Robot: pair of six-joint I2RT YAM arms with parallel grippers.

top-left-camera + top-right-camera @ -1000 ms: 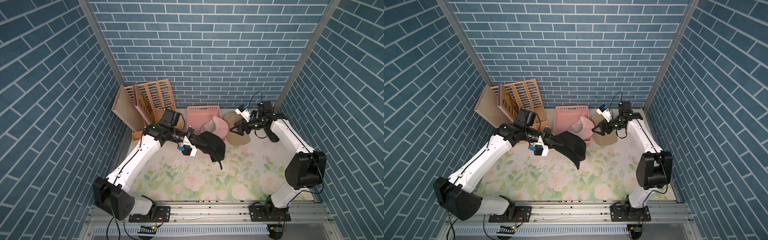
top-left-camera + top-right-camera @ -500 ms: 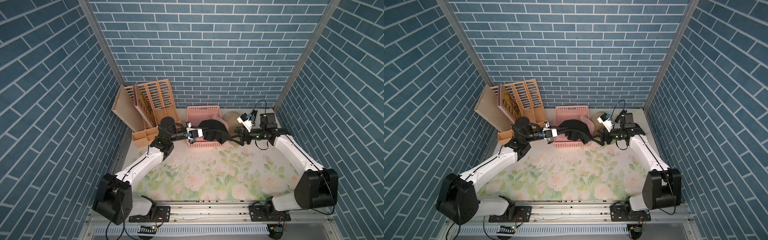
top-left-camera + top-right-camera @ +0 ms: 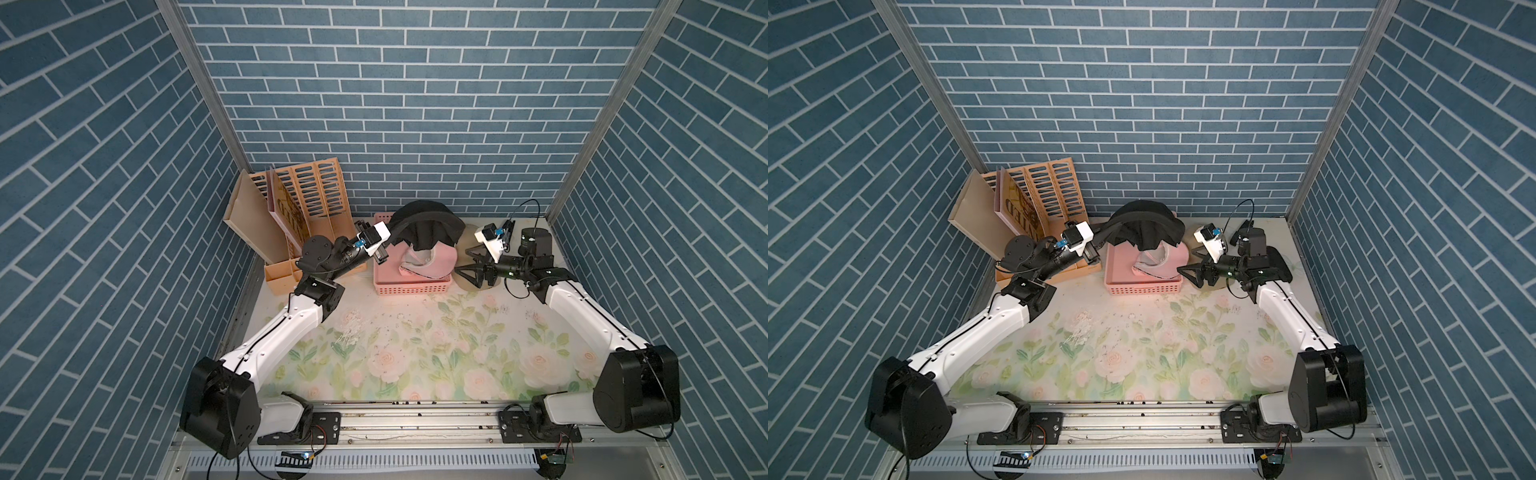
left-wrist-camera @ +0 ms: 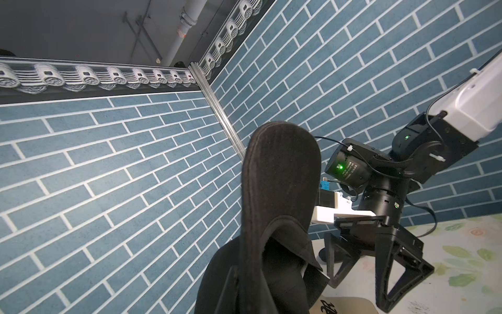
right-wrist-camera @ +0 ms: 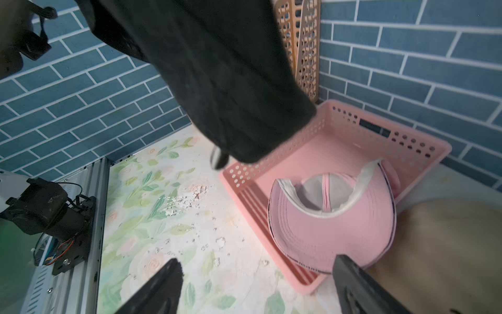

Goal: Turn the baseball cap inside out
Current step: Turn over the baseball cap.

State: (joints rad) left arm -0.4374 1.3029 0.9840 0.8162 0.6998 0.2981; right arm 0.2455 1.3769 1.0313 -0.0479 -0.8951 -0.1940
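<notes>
The black baseball cap (image 3: 428,224) (image 3: 1144,224) hangs in the air above the pink basket (image 3: 411,286), its soft crown drooping under the stiff brim. My left gripper (image 3: 395,236) (image 3: 1100,236) is shut on the brim's edge; in the left wrist view the brim (image 4: 279,176) rises straight out of the closed jaws (image 4: 251,288). My right gripper (image 3: 467,268) (image 3: 1187,269) stands open and empty just right of the basket, below and beside the cap without touching it. In the right wrist view the black cap (image 5: 217,68) hangs beyond the spread fingers (image 5: 173,266).
A pink cap (image 3: 432,262) (image 5: 334,231) lies in the pink basket (image 5: 407,141). A beige cap (image 5: 448,244) (image 4: 342,307) sits on the table right behind my right gripper. A wooden file organizer (image 3: 307,199) leans in the back left corner, close to my left arm.
My left arm has carried the black cap from low over the table up and back, above the pink basket. My right gripper stayed at about the same height beside the basket, jaws spread a little wider.
</notes>
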